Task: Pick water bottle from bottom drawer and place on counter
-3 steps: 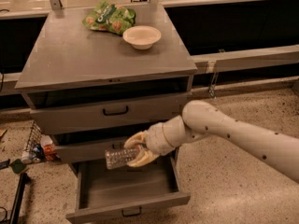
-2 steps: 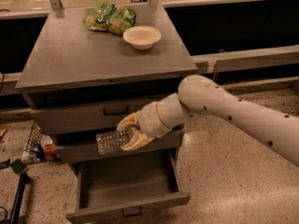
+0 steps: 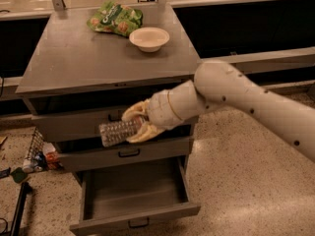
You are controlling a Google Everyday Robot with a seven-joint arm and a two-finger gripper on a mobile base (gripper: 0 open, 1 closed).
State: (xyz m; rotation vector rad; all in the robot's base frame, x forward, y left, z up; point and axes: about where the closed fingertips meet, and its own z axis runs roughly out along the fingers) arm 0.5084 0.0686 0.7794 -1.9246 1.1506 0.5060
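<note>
The grey cabinet (image 3: pixel 74 127) fills the middle of the camera view, with speckled floor (image 3: pixel 236 181) around it and a long pale ledge (image 3: pixel 261 59) with dark panels behind. The robot's white arm (image 3: pixel 256 107) comes in from the right edge and reaches leftward across the cabinet's front.

The flat grey tabletop (image 3: pixel 88 58) carries two things near its back edge: a green snack bag (image 3: pixel 114 18) and, just beside it to the right, a white bowl (image 3: pixel 149 37).

Below the tabletop are three drawers. The bottom drawer (image 3: pixel 138 219) is pulled well out and its grey inside shows bare. The two drawers above it stand slightly ajar, each with a small black handle.

At the arm's end the claw (image 3: pixel 129 128) hangs in front of the upper drawers, above the open bottom drawer and below the level of the tabletop. Its two yellowish fingers (image 3: pixel 137 110) are closed around the water bottle (image 3: pixel 115 132), one above it and one below.

The bottle lies roughly level, its clear ribbed body sticking out to the left of the claw. It is clear of the bottom drawer and touches only the fingers.

A small wire rack (image 3: pixel 37 146) and some clutter sit on the floor left of the cabinet.
</note>
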